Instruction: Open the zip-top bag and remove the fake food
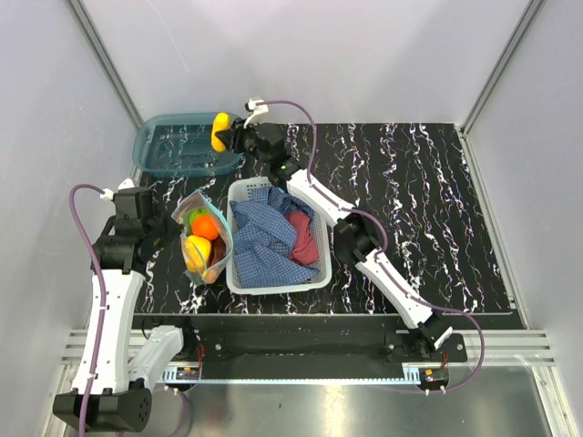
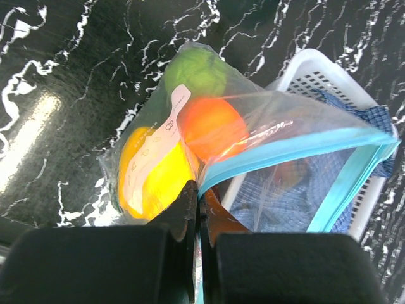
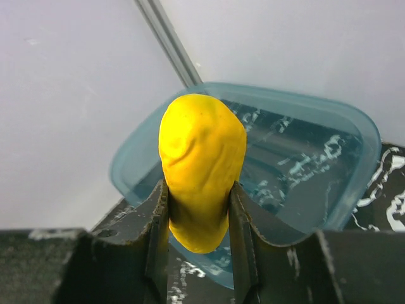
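Clear crinkly plastic zip-top bag [image 2: 278, 117]; glossy tabletop [image 2: 63, 57].

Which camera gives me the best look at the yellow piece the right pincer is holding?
The right wrist view: the yellow piece sits large and central, clamped between both fingers of the right pincer above the teal bin. The top view shows it only as a small blob over the bin. The left wrist view misses it.

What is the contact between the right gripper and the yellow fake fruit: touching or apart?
Touching. In the right wrist view, both fingers of the right gripper press against the yellow fruit, no gap.
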Robot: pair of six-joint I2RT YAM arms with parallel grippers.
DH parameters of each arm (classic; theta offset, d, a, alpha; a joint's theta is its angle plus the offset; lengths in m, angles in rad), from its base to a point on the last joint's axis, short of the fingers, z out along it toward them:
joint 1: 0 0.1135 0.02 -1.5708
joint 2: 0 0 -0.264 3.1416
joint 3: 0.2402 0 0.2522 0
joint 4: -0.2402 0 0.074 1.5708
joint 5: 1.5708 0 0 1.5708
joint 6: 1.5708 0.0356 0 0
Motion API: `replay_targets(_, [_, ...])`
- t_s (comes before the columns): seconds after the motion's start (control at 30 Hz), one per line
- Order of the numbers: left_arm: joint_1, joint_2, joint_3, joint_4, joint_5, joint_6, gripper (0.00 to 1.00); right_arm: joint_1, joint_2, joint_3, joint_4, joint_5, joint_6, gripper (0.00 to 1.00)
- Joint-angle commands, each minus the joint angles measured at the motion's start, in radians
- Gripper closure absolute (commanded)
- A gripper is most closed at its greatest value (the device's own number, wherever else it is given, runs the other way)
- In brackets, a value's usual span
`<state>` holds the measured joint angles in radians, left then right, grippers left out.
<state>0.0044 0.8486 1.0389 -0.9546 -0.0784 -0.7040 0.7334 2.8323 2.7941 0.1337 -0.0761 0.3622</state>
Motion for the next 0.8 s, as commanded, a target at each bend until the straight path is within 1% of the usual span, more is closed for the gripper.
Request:
replay_targets(0.0, [0.0, -0.034, 0.064, 0.008, 0.034, -0.031, 1.0, 0.011, 0.062, 0.048, 0.171, 0.07, -0.058, 0.85])
replay_targets(0.07, [0.002, -0.037, 0.073, 0.004, 0.037, -0.035, 1.0, 0.014, 0.082, 0.056, 0.191, 0.07, -0.089, 0.75])
replay_targets(0.13, [0.0, -0.034, 0.087, 0.004, 0.037, -0.041, 1.0, 0.02, 0.099, 0.062, 0.191, 0.055, -0.101, 0.61])
replay_targets(0.17, [0.0, -0.033, 0.092, 0.004, 0.037, -0.045, 1.0, 0.02, 0.098, 0.059, 0.188, 0.052, -0.111, 0.48])
replay_targets(0.2, [0.002, -0.029, 0.101, 0.005, 0.038, -0.046, 1.0, 0.02, 0.098, 0.056, 0.181, 0.047, -0.112, 0.42])
replay_targets(0.23, [0.0, -0.019, 0.104, 0.005, 0.042, -0.046, 1.0, 0.021, 0.089, 0.055, 0.167, 0.047, -0.112, 0.33])
replay_targets(0.27, [0.0, -0.014, 0.105, 0.005, 0.043, -0.04, 1.0, 0.021, 0.081, 0.054, 0.165, 0.044, -0.112, 0.21])
replay_targets(0.37, [0.0, -0.003, 0.099, 0.008, 0.039, -0.025, 1.0, 0.023, 0.033, 0.051, 0.133, 0.035, -0.112, 0.08])
replay_targets(0.4, [0.0, -0.003, 0.093, 0.011, 0.037, -0.02, 1.0, 0.02, 0.017, 0.042, 0.118, 0.035, -0.109, 0.06])
replay_targets(0.47, [0.0, -0.005, 0.069, 0.02, 0.037, -0.005, 1.0, 0.021, -0.043, 0.021, 0.023, 0.033, -0.085, 0.04])
replay_targets(0.5, [0.0, -0.006, 0.063, 0.027, 0.04, 0.001, 1.0, 0.018, -0.066, 0.006, -0.065, 0.012, -0.059, 0.04])
replay_targets(0.57, [0.002, -0.013, 0.044, 0.028, 0.039, 0.02, 1.0, 0.012, -0.149, -0.014, -0.191, -0.014, 0.007, 0.04])
replay_targets(0.6, [0.002, -0.017, 0.038, 0.033, 0.037, 0.026, 1.0, 0.012, -0.222, -0.057, -0.288, -0.052, 0.026, 0.04])
replay_targets(0.67, [0.0, -0.023, 0.024, 0.039, 0.045, 0.04, 1.0, 0.011, -0.302, -0.123, -0.356, -0.117, 0.069, 0.04])
replay_targets(0.7, [0.0, -0.026, 0.02, 0.045, 0.054, 0.044, 1.0, 0.011, -0.38, -0.19, -0.411, -0.192, 0.083, 0.04])
replay_targets(0.77, [0.0, -0.032, 0.007, 0.05, 0.057, 0.052, 1.0, 0.009, -0.459, -0.258, -0.474, -0.261, 0.132, 0.05])
